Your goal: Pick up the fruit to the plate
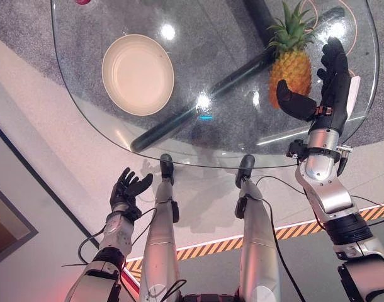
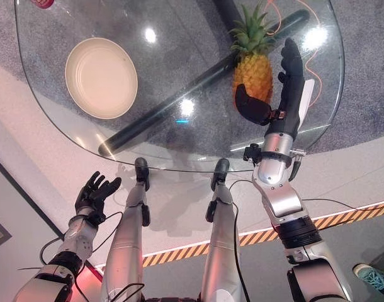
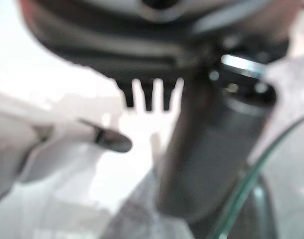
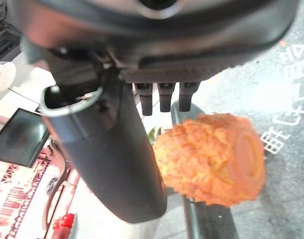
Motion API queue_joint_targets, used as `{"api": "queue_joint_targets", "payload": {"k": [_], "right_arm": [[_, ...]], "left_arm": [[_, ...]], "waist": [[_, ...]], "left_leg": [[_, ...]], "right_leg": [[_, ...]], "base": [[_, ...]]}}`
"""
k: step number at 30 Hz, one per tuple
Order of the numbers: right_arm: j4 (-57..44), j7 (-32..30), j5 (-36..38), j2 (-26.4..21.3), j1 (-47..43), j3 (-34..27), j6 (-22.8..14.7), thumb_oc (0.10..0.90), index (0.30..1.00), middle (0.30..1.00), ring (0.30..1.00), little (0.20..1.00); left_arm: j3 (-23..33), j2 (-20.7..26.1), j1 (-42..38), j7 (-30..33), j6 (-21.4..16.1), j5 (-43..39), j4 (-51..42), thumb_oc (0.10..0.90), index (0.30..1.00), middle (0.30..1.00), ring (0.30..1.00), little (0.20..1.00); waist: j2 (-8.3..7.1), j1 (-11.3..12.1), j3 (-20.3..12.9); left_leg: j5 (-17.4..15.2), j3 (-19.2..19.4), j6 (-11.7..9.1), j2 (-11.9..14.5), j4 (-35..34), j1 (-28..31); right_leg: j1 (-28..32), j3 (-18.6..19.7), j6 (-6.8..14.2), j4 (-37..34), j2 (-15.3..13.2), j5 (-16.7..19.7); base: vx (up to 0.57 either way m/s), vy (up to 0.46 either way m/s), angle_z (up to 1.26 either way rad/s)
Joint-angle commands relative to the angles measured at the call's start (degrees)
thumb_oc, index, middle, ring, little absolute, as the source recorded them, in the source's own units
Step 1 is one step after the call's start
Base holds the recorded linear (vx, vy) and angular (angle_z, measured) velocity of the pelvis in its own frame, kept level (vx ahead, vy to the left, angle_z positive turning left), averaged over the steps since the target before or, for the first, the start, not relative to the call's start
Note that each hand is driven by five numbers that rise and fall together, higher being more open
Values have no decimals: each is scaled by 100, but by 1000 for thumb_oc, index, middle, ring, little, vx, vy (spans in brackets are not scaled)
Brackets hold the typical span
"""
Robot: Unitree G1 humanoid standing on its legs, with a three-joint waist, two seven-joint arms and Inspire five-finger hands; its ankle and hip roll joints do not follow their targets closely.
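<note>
A pineapple (image 1: pixel 291 63) lies on its side on the far right of a round glass table (image 1: pixel 104 119), well apart from the empty cream plate (image 1: pixel 138 74) on the table's left. The right hand (image 1: pixel 327 85) is raised just beside the fruit, fingers straight and thumb spread toward it; contact cannot be made out. The left hand (image 1: pixel 127 190) hangs below the table's near edge, fingers relaxed and holding nothing. A small red object (image 1: pixel 82 2), too cropped to identify, sits at the far left rim.
</note>
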Motion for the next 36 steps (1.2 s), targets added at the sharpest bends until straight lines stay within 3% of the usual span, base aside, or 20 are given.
{"api": "queue_joint_targets", "payload": {"k": [1,13,36], "right_arm": [[-454,-140,-31,-150,14,-123,-252,800,900,900,900,900],[172,-290,124,-117,-147,-39,243,800,900,900,900,900],[624,-41,580,36,-368,94,603,800,900,900,900,900]], "left_arm": [[53,143,435,29,-228,-12,151,800,900,900,900,900],[20,192,393,49,-144,27,128,800,900,900,900,900],[-42,204,349,77,-35,60,28,800,900,900,900,900]], "waist": [[40,-111,-125],[50,-56,-125],[94,8,-125]], "left_leg": [[-385,91,185,-222,478,-149],[-382,59,200,-231,516,-199],[-372,23,216,-258,548,-266]], "right_leg": [[157,-313,-9,-347,145,61],[112,-333,-13,-311,136,70],[30,-337,-42,-245,148,60]], "base": [[0,0,0],[0,0,0],[0,0,0]]}}
